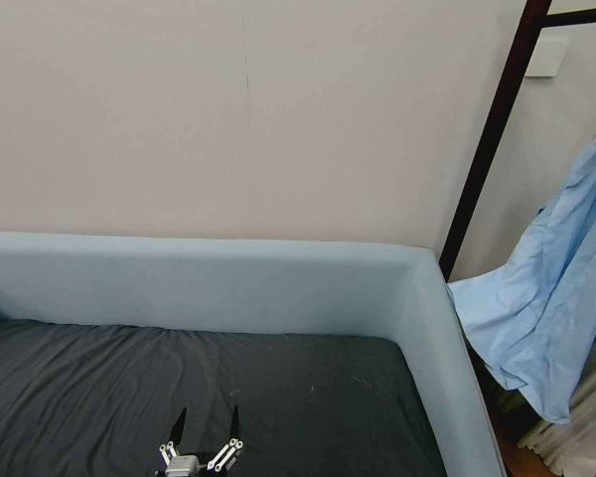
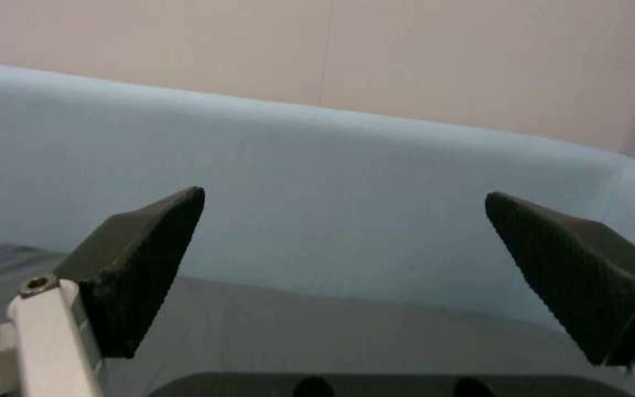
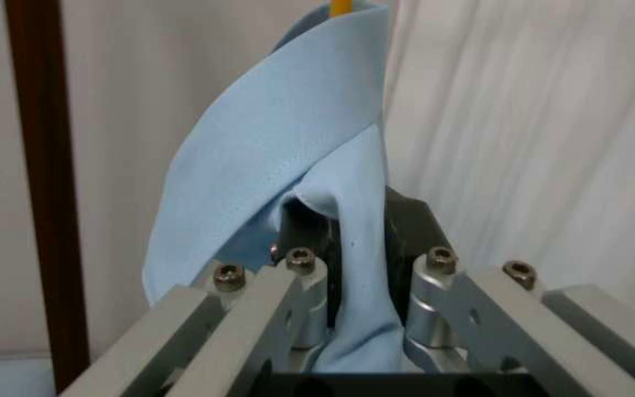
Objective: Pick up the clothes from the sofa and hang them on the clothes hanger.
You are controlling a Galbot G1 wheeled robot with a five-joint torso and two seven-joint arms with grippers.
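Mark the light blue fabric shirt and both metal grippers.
light blue fabric shirt (image 1: 546, 298), head view, middle of the hanging cloth.
left gripper (image 1: 208, 411), head view, gap between its open fingertips.
right gripper (image 3: 349, 241), right wrist view, between fingers shut on the shirt.

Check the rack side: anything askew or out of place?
The blue shirt hangs bunched and lopsided beside the dark rack post, one part trailing toward the sofa arm; the right gripper is shut on its fabric. The left gripper hangs open.

No txt, labels, brands, nos. or signs legible on sofa, shirt or wall.
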